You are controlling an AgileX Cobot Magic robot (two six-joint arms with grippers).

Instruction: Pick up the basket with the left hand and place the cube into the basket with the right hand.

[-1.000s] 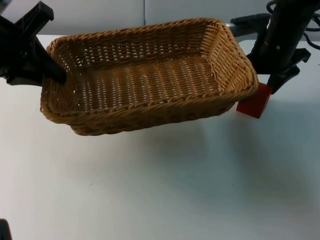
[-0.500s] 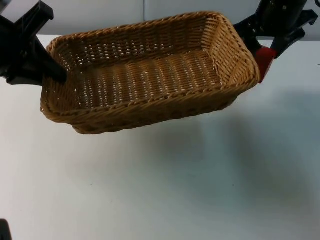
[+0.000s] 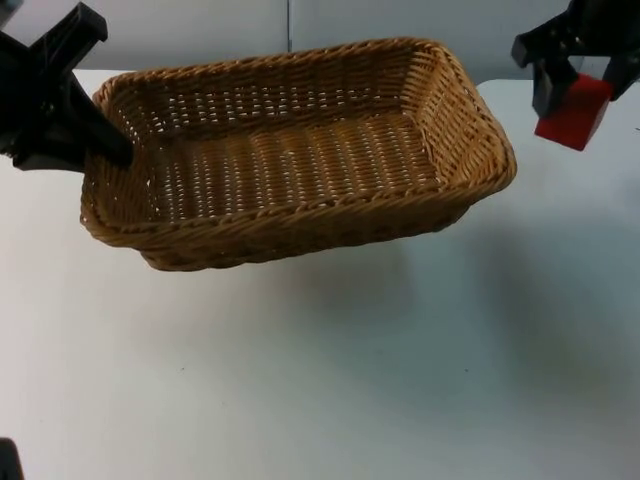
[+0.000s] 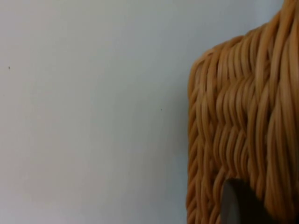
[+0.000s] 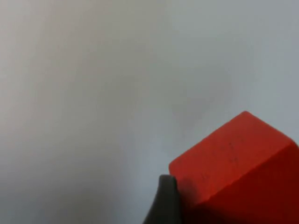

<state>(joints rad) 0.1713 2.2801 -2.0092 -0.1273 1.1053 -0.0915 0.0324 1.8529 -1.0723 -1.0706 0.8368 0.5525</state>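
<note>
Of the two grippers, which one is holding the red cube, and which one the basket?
The right gripper holds the red cube in the air, beside the basket's right end. The left gripper grips the wicker basket at its left rim, lifted above the white table.

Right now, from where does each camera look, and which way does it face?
Top view: fixed above, facing down and forward; left gripper holds the basket, right gripper holds the red cube.
Left wrist view: along its gripper at the basket's wall; a fingertip shows.
Right wrist view: along its gripper at the cube.
Top and wrist views share basket and cube.
</note>
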